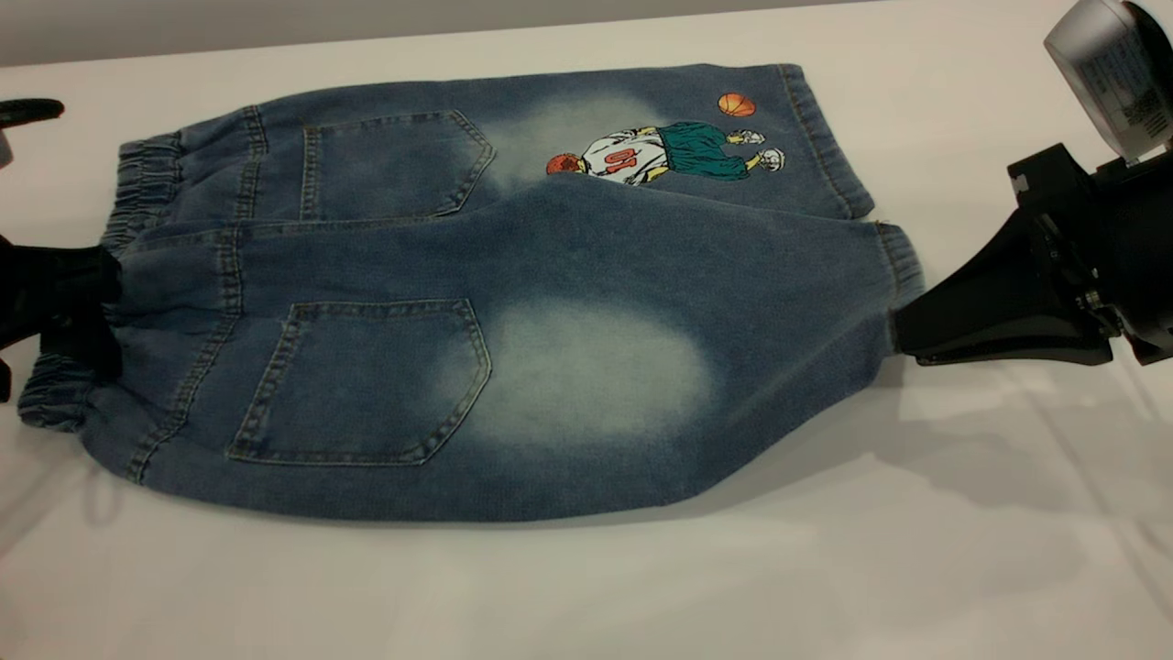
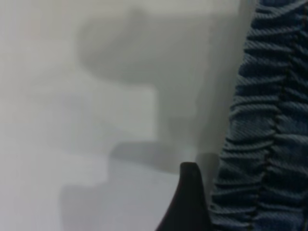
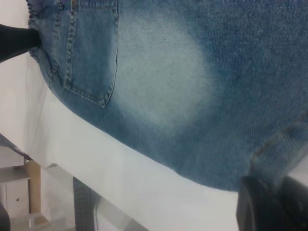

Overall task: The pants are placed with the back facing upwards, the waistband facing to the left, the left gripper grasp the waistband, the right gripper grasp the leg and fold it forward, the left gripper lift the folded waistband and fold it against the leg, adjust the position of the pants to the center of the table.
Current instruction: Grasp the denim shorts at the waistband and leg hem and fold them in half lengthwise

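Pants (image 1: 476,302) in faded blue denim are pinched at one end: the right gripper (image 1: 903,335) has its black fingers pressed together on the hem of the leg (image 1: 586,376), the near one with the pale oval patch, while the left gripper (image 1: 96,307) is open at the ruffled waistband (image 1: 137,197) toward the table's left edge. From that grip the near leg rises slightly off the table (image 1: 586,587) and casts a shadow below it. The far leg with the cartoon basketball player (image 1: 669,154) lies flat toward the back edge. Two patch pockets (image 1: 367,380) face upward. The garment spans most of the table's width, back side up, waistband to the left.
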Controlling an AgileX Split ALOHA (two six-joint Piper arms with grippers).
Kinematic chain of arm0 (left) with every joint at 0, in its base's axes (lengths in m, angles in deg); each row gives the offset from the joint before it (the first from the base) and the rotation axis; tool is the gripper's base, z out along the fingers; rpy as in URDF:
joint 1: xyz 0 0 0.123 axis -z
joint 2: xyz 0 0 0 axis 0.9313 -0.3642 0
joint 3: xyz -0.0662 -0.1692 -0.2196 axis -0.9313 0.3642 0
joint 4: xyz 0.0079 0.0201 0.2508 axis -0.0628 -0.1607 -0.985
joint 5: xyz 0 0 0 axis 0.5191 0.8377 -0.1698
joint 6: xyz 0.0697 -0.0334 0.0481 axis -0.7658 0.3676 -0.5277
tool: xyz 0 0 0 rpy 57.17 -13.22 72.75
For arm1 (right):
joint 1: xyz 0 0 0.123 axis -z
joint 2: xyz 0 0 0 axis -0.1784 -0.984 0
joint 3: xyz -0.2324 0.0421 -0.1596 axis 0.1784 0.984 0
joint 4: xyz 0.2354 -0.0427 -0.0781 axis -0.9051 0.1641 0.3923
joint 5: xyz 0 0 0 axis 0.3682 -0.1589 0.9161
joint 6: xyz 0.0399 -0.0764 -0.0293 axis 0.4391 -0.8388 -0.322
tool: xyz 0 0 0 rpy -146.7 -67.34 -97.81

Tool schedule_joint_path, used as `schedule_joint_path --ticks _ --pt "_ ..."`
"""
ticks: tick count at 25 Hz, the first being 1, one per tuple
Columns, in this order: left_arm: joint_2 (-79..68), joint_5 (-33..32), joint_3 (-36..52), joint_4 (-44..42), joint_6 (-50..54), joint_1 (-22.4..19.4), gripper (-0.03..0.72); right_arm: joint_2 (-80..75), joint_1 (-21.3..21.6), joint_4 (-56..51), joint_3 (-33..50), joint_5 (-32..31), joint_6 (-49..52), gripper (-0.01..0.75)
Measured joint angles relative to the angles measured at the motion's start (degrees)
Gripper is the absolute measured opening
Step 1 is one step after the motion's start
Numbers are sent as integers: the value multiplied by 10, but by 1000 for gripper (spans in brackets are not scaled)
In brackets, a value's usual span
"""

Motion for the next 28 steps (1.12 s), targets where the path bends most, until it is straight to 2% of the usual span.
schedule_joint_path --ticks 9,18,28 --pt "0 0 0 4 5 0 547 0 0 -5 0 0 0 17" --pt "-15 5 0 3 17 0 472 0 0 -9 0 -1 0 17" --pt "-38 17 0 -1 16 0 440 0 0 -10 0 -10 0 17"
